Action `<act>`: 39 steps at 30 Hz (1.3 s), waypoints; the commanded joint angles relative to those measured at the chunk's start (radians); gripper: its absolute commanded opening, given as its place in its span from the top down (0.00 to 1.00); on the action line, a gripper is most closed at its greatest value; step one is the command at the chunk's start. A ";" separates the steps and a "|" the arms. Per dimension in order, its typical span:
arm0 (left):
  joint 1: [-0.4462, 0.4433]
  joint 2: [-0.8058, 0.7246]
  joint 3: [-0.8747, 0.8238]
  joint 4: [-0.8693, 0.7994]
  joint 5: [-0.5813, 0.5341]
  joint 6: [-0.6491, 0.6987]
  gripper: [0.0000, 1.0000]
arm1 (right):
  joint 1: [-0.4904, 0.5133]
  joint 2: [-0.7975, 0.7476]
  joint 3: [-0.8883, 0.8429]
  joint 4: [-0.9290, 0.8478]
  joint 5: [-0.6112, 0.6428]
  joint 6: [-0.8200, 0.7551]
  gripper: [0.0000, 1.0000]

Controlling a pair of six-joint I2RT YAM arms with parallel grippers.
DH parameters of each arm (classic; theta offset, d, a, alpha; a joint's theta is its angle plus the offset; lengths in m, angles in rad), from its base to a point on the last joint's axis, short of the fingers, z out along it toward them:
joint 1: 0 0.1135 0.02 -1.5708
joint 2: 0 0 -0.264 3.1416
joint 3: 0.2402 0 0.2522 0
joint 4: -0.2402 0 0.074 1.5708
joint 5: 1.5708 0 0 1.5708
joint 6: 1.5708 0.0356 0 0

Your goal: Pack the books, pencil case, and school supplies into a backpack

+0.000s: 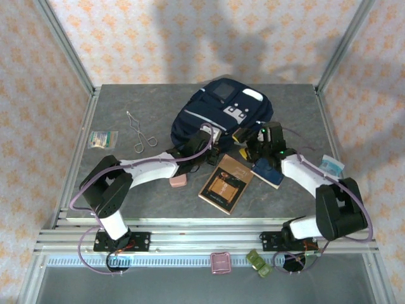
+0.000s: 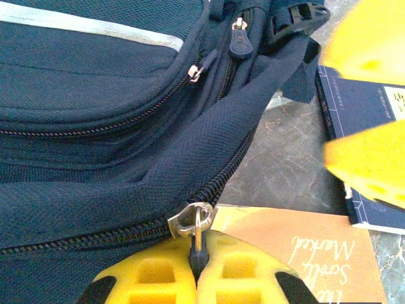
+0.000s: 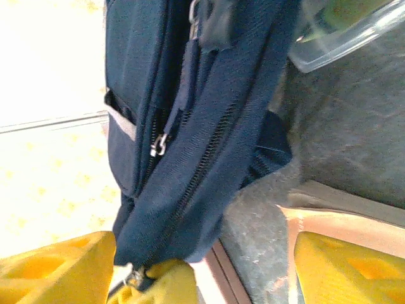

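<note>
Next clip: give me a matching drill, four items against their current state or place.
Items:
1. left gripper
2. right gripper
3. pink pencil case
4. brown book

States or places:
A. jaws open, close to the backpack
B. flat on the table, between the pencil case and the dark blue book
C. shut on the backpack's zipper pull
D. on the table, beside the left arm

Pairs: 1-C, 2-A, 3-D, 4-B.
</note>
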State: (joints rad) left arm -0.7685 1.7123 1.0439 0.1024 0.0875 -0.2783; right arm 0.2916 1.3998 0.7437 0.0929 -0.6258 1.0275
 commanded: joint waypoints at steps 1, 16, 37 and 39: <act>-0.051 -0.004 0.050 -0.008 -0.028 0.051 1.00 | 0.025 0.083 0.057 0.116 0.006 0.060 0.28; 0.017 -0.137 -0.137 -0.067 -0.103 0.018 1.00 | -0.003 0.197 0.123 0.128 0.017 0.029 1.00; 0.229 -0.503 -0.236 -0.183 -0.121 0.024 1.00 | 0.037 0.384 0.608 0.005 -0.117 -0.101 1.00; 0.220 -0.513 -0.243 -0.168 -0.102 0.009 1.00 | 0.008 0.401 0.622 -0.010 -0.097 -0.104 1.00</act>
State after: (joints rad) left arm -0.5335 1.2346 0.8097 -0.0433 -0.0086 -0.2604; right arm 0.3508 1.7893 1.3136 0.0673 -0.8013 0.9878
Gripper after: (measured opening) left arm 0.046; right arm 0.059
